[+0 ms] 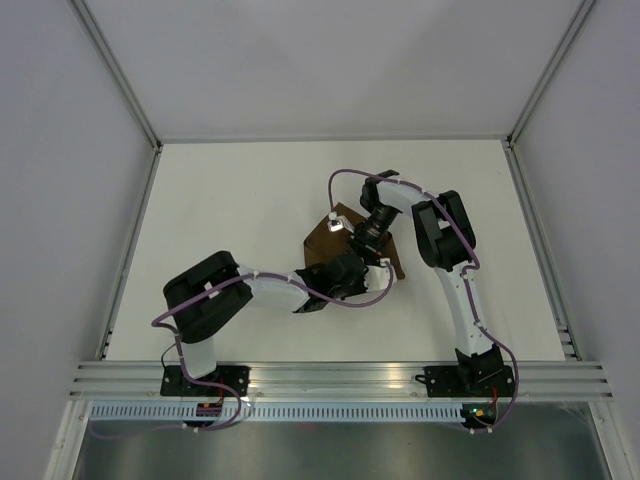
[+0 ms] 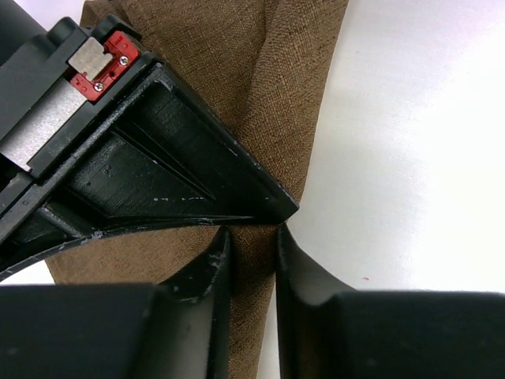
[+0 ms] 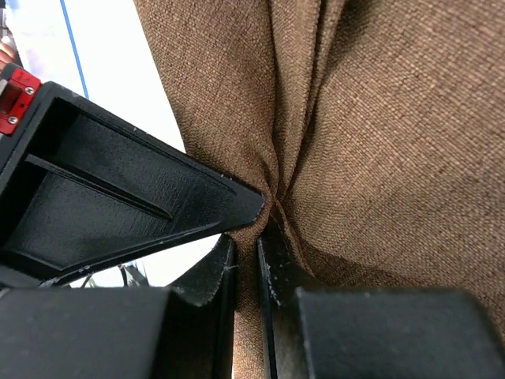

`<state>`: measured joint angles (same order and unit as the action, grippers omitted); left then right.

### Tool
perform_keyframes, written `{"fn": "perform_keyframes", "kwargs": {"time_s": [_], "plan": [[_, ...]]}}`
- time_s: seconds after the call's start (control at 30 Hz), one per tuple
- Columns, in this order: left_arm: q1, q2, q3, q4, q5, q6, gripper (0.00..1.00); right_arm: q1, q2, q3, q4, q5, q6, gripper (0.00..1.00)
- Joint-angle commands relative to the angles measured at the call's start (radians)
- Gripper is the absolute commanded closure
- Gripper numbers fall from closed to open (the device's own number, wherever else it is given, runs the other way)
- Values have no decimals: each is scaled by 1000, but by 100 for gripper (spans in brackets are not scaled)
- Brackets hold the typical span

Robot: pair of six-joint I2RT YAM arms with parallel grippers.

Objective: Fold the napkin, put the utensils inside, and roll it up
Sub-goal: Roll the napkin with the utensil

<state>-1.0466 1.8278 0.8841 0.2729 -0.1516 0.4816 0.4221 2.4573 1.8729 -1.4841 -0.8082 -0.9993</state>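
Observation:
The dark brown napkin (image 1: 322,243) lies bunched in the middle of the white table, mostly covered by both grippers. My left gripper (image 1: 350,272) is shut on a fold of the napkin (image 2: 268,79); the cloth runs between its fingers (image 2: 215,268). My right gripper (image 1: 362,240) is shut on a gathered pleat of the napkin (image 3: 379,118), with creases fanning out from the pinch. The two grippers meet tip to tip at nearly the same spot of cloth. The right gripper's black body (image 2: 158,158) fills the upper left of the left wrist view. The utensils are out of view.
The white table (image 1: 230,200) is bordered by grey walls with aluminium rails at the sides and a metal rail at the near edge (image 1: 340,375). Purple cables loop along both arms.

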Motion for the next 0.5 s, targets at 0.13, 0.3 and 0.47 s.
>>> {"fn": "perform_keyframes", "kwargs": {"time_s": [0.13, 0.3, 0.47], "plan": [[43, 87, 39, -155, 147, -44, 91, 4, 69, 5, 100, 106, -56, 84], [62, 100, 47, -193, 268, -51, 98, -6, 31, 17, 96, 47, -50, 58], [68, 107, 42, -193, 322, -49, 98, -51, -41, 45, 58, -58, -53, 45]]}}
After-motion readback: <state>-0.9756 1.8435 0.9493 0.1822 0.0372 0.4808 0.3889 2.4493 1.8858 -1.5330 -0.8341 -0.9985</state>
